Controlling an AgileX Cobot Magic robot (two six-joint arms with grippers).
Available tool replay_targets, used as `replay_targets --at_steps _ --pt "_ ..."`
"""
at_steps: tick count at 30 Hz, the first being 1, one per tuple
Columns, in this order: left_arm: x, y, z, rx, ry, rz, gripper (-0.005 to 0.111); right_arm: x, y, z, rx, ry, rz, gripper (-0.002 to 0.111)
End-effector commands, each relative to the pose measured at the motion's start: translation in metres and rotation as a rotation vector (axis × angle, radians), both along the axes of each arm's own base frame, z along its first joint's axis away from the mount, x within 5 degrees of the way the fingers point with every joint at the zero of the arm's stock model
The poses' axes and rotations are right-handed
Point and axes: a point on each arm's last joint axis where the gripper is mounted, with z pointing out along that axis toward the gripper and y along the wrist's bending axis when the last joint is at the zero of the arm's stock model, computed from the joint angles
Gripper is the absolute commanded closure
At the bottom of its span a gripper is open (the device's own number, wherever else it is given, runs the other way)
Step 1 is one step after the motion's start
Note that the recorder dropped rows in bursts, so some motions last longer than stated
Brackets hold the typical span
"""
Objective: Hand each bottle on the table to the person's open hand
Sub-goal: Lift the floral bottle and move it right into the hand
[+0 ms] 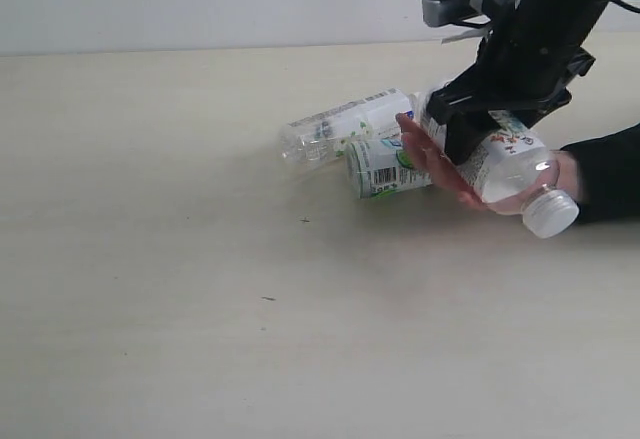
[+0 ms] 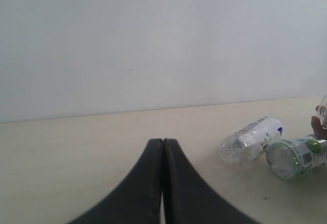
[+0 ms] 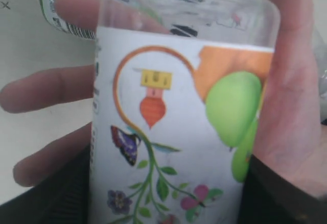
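Your right pincer [image 1: 462, 139] is gripping the floral bottle [image 1: 515, 164], jaws wide around it, right over the person's open hand [image 1: 435, 159], white-label bottle [image 1: 335, 127] and green-dot bottle [image 1: 385, 167] are lying just beside that hand, your left pincer [image 2: 163, 150] is sitting fully closed

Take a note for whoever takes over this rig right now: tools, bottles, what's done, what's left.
Left tool: shut, empty.
Right tool: shut on the floral bottle, which lies across the person's hand.
White-label bottle and green-label bottle: lying on the table next to the hand.
Done: floral bottle is at the palm, not yet released.
Left: release it, then hand over the others. Another clear bottle is partly in view behind the hand.
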Motion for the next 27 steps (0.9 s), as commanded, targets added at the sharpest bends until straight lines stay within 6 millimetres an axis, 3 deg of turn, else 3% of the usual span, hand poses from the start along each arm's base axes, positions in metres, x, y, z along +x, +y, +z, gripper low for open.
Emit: replay_targets --at_steps 1,4,7,13,17,27 --pt "0.0003 0.0001 -0.0009 -0.006 0.004 0.004 0.107 0.0021 -0.0025 -0.0010 -0.013 0.012 0.009 0.108" --pt "0.0003 0.0001 -0.0009 -0.006 0.004 0.004 0.107 0.0021 -0.0025 -0.0010 -0.013 0.012 0.009 0.107" --pt "0.0003 0.0001 -0.0009 -0.006 0.004 0.004 0.107 0.0025 -0.0017 -0.0009 -0.003 0.008 0.005 0.096" --pt "0.0003 0.0001 -0.0009 -0.006 0.004 0.004 0.107 0.0018 0.0013 -0.0005 0.031 0.018 -0.009 0.055" --pt "0.0003 0.0001 -0.0009 -0.006 0.004 0.004 0.107 0.0010 0.0011 -0.0006 0.029 0.026 -0.008 0.036" --pt "0.0003 0.0001 -0.0009 -0.006 0.004 0.004 0.107 -0.0001 -0.0002 0.0034 0.022 0.015 -0.004 0.022"
